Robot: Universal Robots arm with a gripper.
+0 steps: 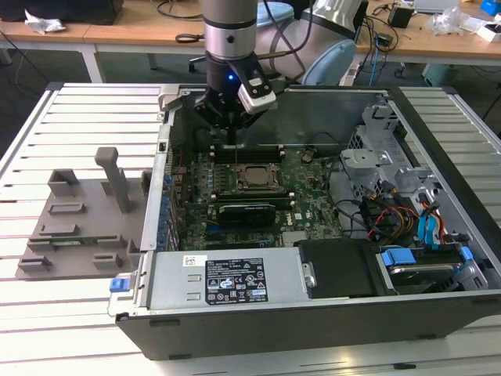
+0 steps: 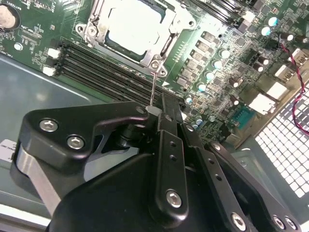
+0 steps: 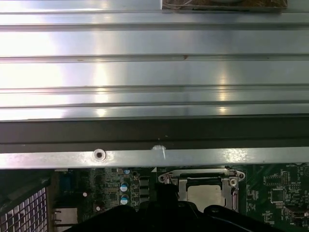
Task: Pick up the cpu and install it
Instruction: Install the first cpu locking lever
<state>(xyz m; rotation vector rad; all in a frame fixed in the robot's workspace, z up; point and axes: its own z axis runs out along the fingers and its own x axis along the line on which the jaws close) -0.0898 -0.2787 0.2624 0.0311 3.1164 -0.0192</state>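
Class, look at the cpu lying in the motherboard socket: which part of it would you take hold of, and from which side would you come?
Probably from straight above, onto the flat metal top of the cpu. It lies level inside the socket frame, which hems in its edges, so a sideways grip has little room.

Inside the open computer case [image 1: 438, 117], the gripper [image 1: 232, 125] hangs above the motherboard [image 1: 313, 196], with open air between its tips and the cpu [image 1: 252, 177] seated in the socket frame [image 2: 166, 29]. Memory slots [image 2: 106, 72] run just beside the socket. On the exterior view's right, a drive cage [image 1: 376, 157] and a tangle of cables [image 1: 383, 215] crowd the bay. The case wall [image 3: 154, 157] rims the board's far edge. On the exterior view's left, grey fixture blocks [image 1: 78, 219] stand on the slatted table [image 1: 78, 110], right beside the case.
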